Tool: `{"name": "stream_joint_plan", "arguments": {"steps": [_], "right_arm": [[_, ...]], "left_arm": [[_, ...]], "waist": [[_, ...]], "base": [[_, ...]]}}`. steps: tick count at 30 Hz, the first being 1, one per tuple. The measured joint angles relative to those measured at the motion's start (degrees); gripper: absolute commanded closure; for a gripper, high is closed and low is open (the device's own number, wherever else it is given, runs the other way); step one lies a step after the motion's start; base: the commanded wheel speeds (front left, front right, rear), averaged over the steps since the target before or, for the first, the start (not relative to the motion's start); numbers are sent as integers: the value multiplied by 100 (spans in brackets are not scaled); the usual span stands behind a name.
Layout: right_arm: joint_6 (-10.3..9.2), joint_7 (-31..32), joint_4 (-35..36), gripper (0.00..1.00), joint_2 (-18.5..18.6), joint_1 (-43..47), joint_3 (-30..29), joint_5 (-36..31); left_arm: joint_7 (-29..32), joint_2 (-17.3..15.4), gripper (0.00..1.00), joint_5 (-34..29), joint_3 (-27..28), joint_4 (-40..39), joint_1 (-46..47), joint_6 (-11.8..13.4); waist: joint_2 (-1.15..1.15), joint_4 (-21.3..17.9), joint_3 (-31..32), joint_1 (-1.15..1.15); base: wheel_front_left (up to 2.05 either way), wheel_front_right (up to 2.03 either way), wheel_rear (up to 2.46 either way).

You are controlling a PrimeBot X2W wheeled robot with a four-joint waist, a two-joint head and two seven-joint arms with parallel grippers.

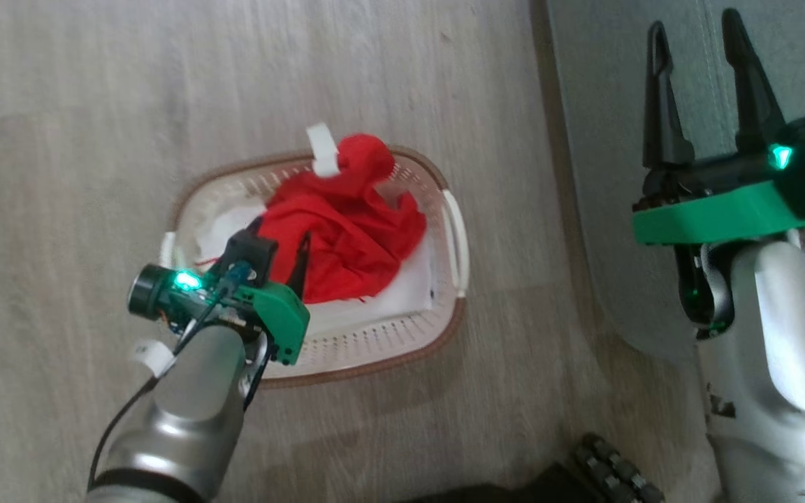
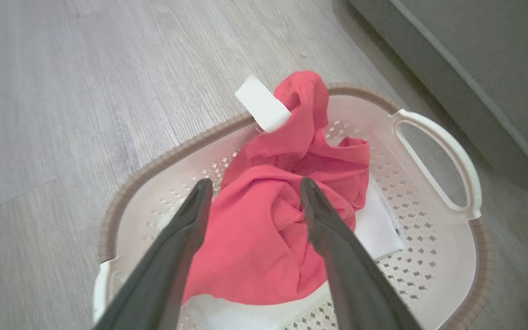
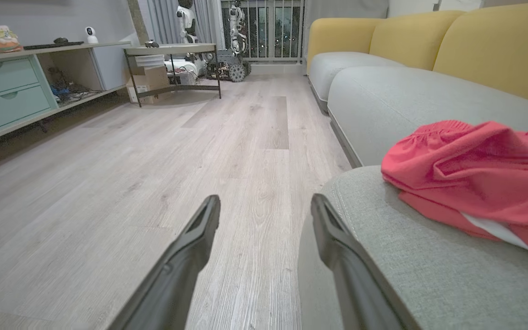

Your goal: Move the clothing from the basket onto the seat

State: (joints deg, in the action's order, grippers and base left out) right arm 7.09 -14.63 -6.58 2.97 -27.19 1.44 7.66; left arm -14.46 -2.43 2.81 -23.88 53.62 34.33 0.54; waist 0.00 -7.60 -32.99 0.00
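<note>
Open floor [image 3: 131, 183] stretches ahead and left of the right gripper [image 3: 264, 201]. The edge of the seat [image 3: 383, 256] runs under its right finger, with a red garment [image 3: 475, 174] further right. The basket [image 2: 154, 160] rim rings the left gripper [image 2: 252, 188], the clothing [image 2: 264, 238] heaped between its fingers. Both grippers gape wide, holding nothing.

Bare floor [image 1: 514, 265] lies open between basket [image 1: 374, 363] and seat [image 1: 598, 140]; only the basket's white handle [image 1: 457, 241] rises alongside.
</note>
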Motion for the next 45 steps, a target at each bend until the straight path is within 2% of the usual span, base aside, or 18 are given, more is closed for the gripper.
{"name": "stream_joint_plan", "arguments": {"steps": [9, 13, 19, 20, 22, 23, 28, 34, 45], "right_arm": [[0, 0, 75, 0, 1, -397, 303, 221], [0, 0, 76, 0, 1, -435, 338, 243], [0, 0, 78, 0, 1, -497, 454, 300], [0, 0, 82, 0, 1, -521, 464, 300], [0, 0, 83, 0, 1, -552, 477, 300], [0, 0, 83, 0, 1, -555, 477, 300], [0, 0, 60, 0, 1, -554, 466, 300], [0, 0, -80, 0, 1, -538, 390, 290], [0, 0, -581, 0, 1, 14, 160, 63]], "left_arm": [[12, -154, 0, -60, -45, 1011, 598, 159], [34, -203, 0, -52, -22, 1302, 713, 307], [79, -241, 0, -54, -91, 1585, 922, 387], [96, -242, 15, -54, -108, 1631, 950, 412], [131, -242, 93, -49, -109, 1711, 996, 412], [129, -241, 100, -22, -92, 1723, 1002, 410], [116, -222, 100, 65, -99, 1745, 1003, 392], [26, -126, 100, 319, 4, 1435, 976, 192], [25, -91, 100, 656, 164, -571, 55, -163]], "waist": [[0, -501, -752, 0], [0, -607, -901, 0], [0, -669, -989, 0], [0, -678, -1001, 0], [0, -697, -1020, 0], [0, -705, -1025, 0], [0, -686, -971, 0], [0, -592, -772, 0], [0, -223, 157, 0]], "base": [[0, 0, 0], [0, 0, 0], [0, 0, 0], [0, 0, 0], [0, 0, 0], [0, 0, 0], [0, 0, 0], [0, 0, 0], [0, 0, 0]]}}
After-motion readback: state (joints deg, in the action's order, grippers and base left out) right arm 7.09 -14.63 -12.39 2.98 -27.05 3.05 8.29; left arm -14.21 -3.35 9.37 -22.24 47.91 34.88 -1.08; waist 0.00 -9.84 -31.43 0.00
